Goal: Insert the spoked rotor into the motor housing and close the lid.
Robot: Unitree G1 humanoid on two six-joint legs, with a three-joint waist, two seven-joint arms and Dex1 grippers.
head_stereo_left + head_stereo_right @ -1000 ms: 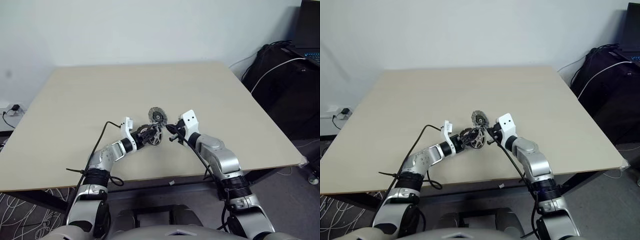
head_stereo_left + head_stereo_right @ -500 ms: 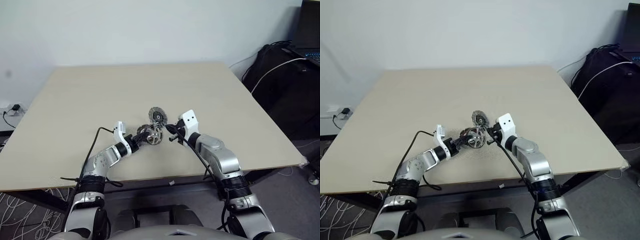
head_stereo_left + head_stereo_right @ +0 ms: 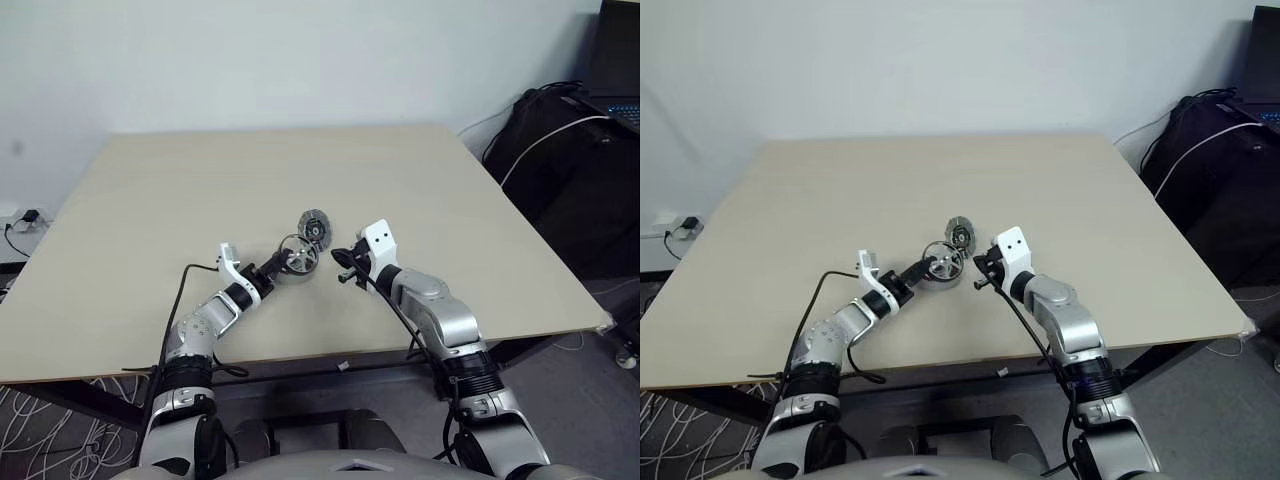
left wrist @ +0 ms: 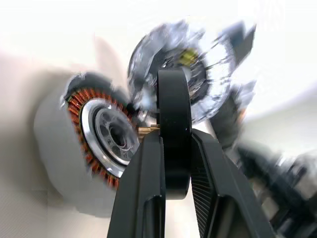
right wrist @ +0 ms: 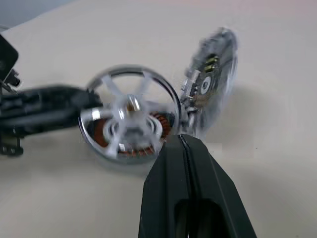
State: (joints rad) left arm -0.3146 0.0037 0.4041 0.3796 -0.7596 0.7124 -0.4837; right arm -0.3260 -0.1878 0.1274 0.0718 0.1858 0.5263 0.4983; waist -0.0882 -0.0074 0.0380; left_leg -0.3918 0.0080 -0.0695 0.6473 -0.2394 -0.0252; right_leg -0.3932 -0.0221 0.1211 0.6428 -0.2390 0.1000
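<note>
Two end effectors flank the parts — the left end effector clamps the spoked rotor by its rim, held just over the motor housing on the surface. Right end effector is closed, empty. Lid lies just beyond — nearer the right arm.

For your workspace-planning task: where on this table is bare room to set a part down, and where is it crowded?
Bare: the table behind the lid, and both side stretches. Crowded: the near middle, where the left gripper holds the spoked rotor over the motor housing, beside the right gripper.
</note>
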